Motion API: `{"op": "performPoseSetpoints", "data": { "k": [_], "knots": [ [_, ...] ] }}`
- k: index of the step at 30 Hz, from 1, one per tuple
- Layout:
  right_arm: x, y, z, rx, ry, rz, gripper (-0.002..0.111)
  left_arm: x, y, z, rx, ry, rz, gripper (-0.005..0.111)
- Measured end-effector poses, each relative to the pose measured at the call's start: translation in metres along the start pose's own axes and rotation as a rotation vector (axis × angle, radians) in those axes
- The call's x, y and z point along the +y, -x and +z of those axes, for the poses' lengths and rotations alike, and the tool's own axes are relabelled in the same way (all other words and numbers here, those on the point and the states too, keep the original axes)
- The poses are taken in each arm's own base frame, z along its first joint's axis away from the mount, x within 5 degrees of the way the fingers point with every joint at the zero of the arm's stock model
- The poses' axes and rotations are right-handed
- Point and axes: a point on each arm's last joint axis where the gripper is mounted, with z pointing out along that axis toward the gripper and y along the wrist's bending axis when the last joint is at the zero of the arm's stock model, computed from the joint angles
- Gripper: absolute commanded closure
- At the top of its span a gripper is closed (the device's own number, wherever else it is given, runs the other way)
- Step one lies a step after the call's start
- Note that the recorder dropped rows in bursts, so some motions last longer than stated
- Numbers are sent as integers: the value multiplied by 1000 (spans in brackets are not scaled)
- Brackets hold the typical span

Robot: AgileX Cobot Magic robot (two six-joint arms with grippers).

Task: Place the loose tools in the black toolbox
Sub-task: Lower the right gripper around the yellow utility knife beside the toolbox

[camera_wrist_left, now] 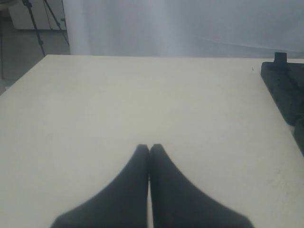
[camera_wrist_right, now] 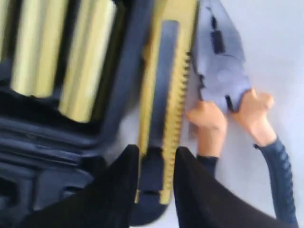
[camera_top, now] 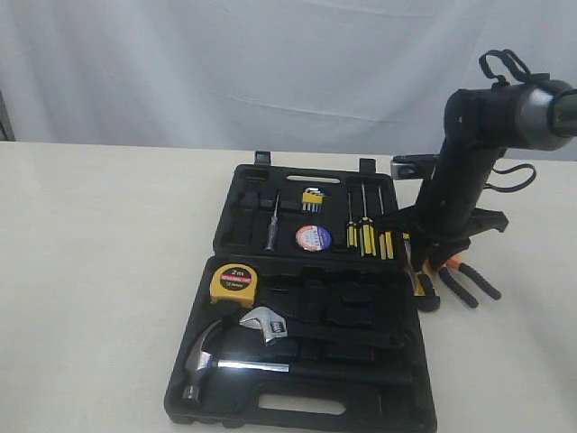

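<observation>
Most of yellow-black utility knife (camera_top: pixel 417 282) behind right arm (camera_top: pixel 455 189); black toolbox (camera_top: pixel 397 410) bottom off-frame

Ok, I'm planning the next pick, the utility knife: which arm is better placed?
Right. Its hand is just above the utility knife beside the toolbox; the left hand is shut over the table, away from the knife.
</observation>
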Motion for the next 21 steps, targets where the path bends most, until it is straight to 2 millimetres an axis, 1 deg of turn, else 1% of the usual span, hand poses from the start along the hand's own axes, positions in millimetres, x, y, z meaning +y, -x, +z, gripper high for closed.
{"op": "performPoseSetpoints", "data": {
  "k": [4,8,13,17,21],
  "knots": [
    [-5,-7,5,67,4,-19,82,0,0,0,0,0,0,107],
    [-1,-5,5,49,52,-32,82,0,0,0,0,0,0,107],
    [0,-3,5,24,62,-32,82,0,0,0,0,0,0,107],
    [-4,-2,9,25,19,-59,82,0,0,0,0,0,0,107],
    [-5,-2,9,21,3,-71,82,0,0,0,0,0,0,107]
  ]
}}
